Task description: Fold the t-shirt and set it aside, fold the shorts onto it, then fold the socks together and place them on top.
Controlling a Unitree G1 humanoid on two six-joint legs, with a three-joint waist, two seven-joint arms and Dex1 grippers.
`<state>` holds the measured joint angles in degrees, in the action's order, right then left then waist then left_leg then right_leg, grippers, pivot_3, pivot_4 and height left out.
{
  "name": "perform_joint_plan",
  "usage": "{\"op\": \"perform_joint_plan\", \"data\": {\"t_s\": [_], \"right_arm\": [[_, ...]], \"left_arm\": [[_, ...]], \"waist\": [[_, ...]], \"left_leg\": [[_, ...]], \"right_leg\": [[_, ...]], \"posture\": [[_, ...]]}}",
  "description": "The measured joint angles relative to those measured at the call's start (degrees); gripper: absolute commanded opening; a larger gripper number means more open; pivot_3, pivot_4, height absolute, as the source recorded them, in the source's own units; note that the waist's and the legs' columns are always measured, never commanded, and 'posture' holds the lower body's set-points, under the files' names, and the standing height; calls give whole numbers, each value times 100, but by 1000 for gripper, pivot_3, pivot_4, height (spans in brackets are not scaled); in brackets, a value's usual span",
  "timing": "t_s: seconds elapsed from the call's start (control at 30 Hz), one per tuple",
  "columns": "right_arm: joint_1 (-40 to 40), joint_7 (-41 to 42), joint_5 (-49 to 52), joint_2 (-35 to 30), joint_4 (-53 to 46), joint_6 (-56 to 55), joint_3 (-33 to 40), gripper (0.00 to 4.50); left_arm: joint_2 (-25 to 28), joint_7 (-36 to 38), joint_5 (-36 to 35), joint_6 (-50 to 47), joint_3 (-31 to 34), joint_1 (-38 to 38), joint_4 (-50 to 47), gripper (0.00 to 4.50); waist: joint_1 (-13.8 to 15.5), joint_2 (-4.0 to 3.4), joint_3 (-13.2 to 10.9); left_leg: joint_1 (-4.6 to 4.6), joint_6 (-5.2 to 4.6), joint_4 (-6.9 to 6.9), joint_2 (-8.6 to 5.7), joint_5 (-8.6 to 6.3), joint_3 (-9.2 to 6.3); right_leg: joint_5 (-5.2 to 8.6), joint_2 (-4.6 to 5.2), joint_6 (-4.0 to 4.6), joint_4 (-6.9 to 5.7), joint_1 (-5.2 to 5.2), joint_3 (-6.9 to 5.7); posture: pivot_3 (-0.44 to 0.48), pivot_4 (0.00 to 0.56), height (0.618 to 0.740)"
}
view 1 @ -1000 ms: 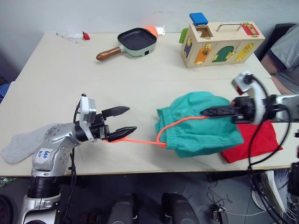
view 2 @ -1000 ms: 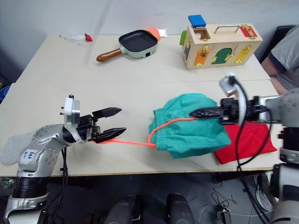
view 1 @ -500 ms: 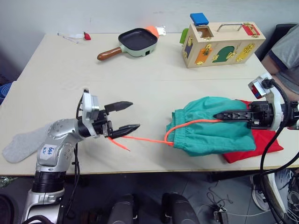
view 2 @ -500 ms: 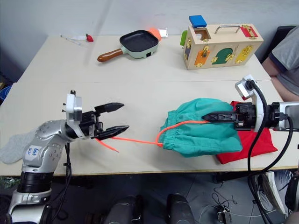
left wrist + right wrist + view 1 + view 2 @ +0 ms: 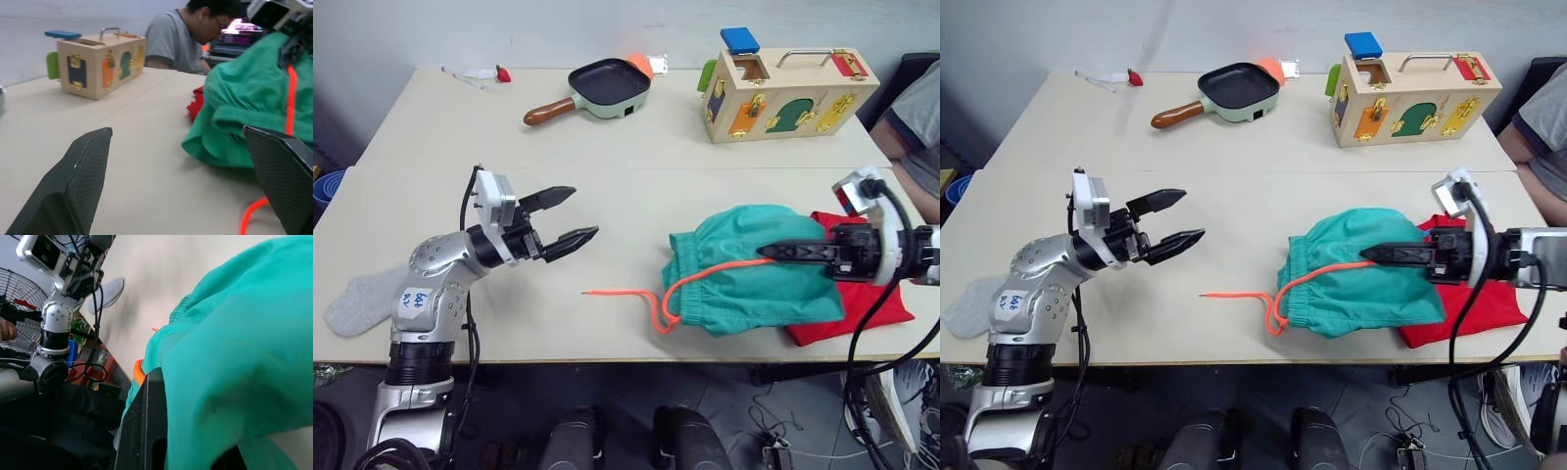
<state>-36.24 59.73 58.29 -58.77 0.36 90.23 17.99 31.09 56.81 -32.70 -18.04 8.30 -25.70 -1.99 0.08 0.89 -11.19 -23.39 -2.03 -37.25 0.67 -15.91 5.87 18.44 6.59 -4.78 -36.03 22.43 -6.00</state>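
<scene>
**Fingers apart on the left, pinched on teal shorts at the right**

Fingers of the left gripper are spread wide with nothing between them, held above the bench and pointing toward the shorts. The right gripper has its two black fingers pressed together on the teal fabric at the top of the shorts, near where the orange drawstring leaves the cloth.

The shorts hang bunched from the raised right gripper over the front right of the pale beige bench. Their right side hangs over the red t-shirt, which is folded flat at the bench's right front corner. The drawstring arcs out of the shorts, loops at the gathered waistband, and trails loose across the bare surface toward the left gripper, well short of it.

One grey sock lies flat at the front left edge of the bench, partly behind the left arm.

Along the far side of the bench stand a small dark frying pan with a brown handle, and a wooden latch box with coloured doors, brass fittings and a metal carry handle. A blue block rests on top of the box; the square opening beside it looks dark inside. A small red thing lies at the far left corner.

A person in a grey shirt sits at the right end of the bench. A plain light wall rises behind.
</scene>
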Motion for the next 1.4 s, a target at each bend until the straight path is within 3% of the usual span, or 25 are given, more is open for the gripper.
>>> {"op": "perform_joint_plan", "data": {"t_s": [0.2, 0.3, 0.4, 0.53, 0.7, 0.97, 1.23, 1.33, 1.4], "right_arm": [[178, 812, -168, -1122, 191, -603, -187, 0], [283, 1596, -930, -1820, 804, -1775, -787, 0], [209, 2350, -1911, -2024, 1795, -3046, -1577, 0], [-658, 2776, -2937, -1879, 3227, -4172, -2208, 0], [-1607, 2842, -3967, -1306, 4657, -5537, -2493, 0], [-1731, 2615, -5121, -550, 6072, -7433, -2680, 0], [-1793, 1836, -5665, -254, 6699, -8022, -2535, 0], [-1896, 1868, -5626, -152, 6764, -7884, -2318, 655], [-1910, 2123, -5640, -192, 6758, -7770, -2255, 1331]], "left_arm": [[18, 221, -148, -106, -58, 25, -267, 4488], [-60, 224, -144, -94, -161, 119, -366, 4488], [-113, 260, -144, -85, -292, 242, -433, 4488], [-98, 255, -147, -89, -280, 274, -483, 4488], [-82, 241, -151, -148, -258, 334, -618, 4488], [-14, 203, -168, -265, -226, 352, -638, 4488], [121, 206, -193, -376, -198, 381, -704, 4488], [131, 213, -193, -382, -195, 384, -706, 4500], [132, 216, -194, -385, -193, 384, -706, 4500]], "waist": [[21, -1, 0], [-8, -1, 0], [-17, -1, -1], [-42, -48, -24], [-39, -48, -25], [-18, -49, -25], [-32, -51, -25], [-32, -52, -26], [-32, -52, -26]], "left_leg": [[1, -9, -4, -1, -5, 1], [6, -11, -3, -1, -8, 10], [7, -11, -5, -1, -8, 22], [17, -7, -6, 8, -2, 62], [23, -1, -12, 19, 0, 77], [21, -2, -23, 18, -1, 80], [22, -1, -38, 19, -2, 80], [21, -1, -42, 19, -1, 80], [22, -1, -45, 20, -3, 79]], "right_leg": [[-1, 3, -2, 5, -5, 4], [-2, 3, -3, 8, -7, 6], [-2, 2, -4, 6, -3, 7], [-2, 4, -4, 3, 8, 8], [-5, 0, 1, 4, 9, 3], [-5, 2, 1, -5, 9, 2], [-5, 3, 1, -17, 8, 5], [-5, 2, 1, -20, 8, 7], [-5, 3, 1, -30, 8, 7]], "posture": [[0, 150, 740], [0, 150, 740], [0, 150, 740], [0, 150, 740], [0, 150, 740], [0, 150, 740], [0, 150, 740], [0, 150, 740], [0, 150, 740]]}}
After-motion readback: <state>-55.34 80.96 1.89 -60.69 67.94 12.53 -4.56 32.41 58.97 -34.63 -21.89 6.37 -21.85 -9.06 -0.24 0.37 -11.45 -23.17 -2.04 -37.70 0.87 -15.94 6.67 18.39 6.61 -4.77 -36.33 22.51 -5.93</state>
